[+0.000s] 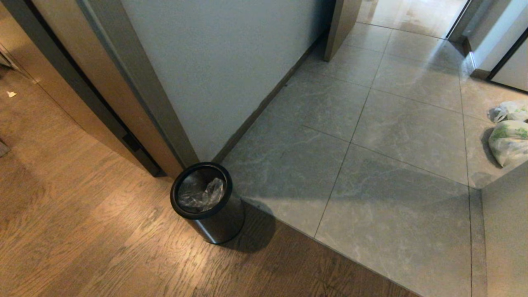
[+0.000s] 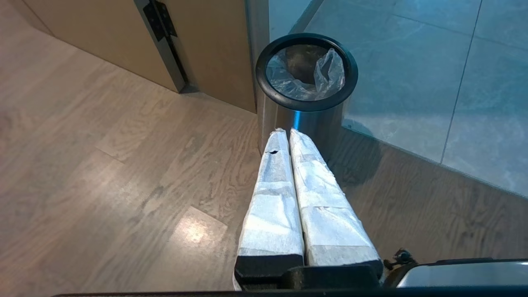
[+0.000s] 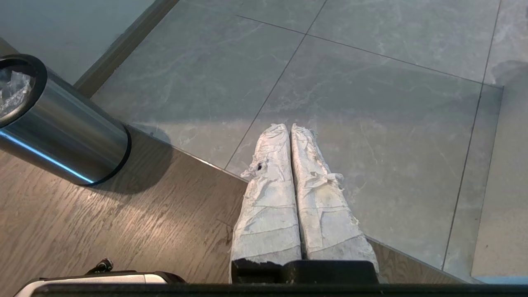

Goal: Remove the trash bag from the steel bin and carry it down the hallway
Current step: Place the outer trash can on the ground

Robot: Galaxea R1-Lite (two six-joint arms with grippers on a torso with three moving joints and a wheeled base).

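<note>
The steel bin [image 1: 208, 206] stands upright on the wood floor by a wall corner, at the edge of the grey tiles. Its black ring rim frames the trash bag [image 1: 203, 194], clear and crinkled, lying loose inside. In the left wrist view the steel bin [image 2: 305, 107] stands just beyond my left gripper [image 2: 287, 131], which is shut and empty, its white-wrapped fingers pressed together; the trash bag [image 2: 317, 76] shows inside. My right gripper [image 3: 289, 126] is shut and empty too, held over the tile edge with the steel bin [image 3: 62, 136] off to one side. Neither arm shows in the head view.
The hallway [image 1: 392, 123] of grey marbled tiles runs away past the pale wall [image 1: 222, 62]. Two white bags with green print [image 1: 509, 136] lie on the tiles at the far right. A door frame [image 1: 103, 95] stands left of the bin.
</note>
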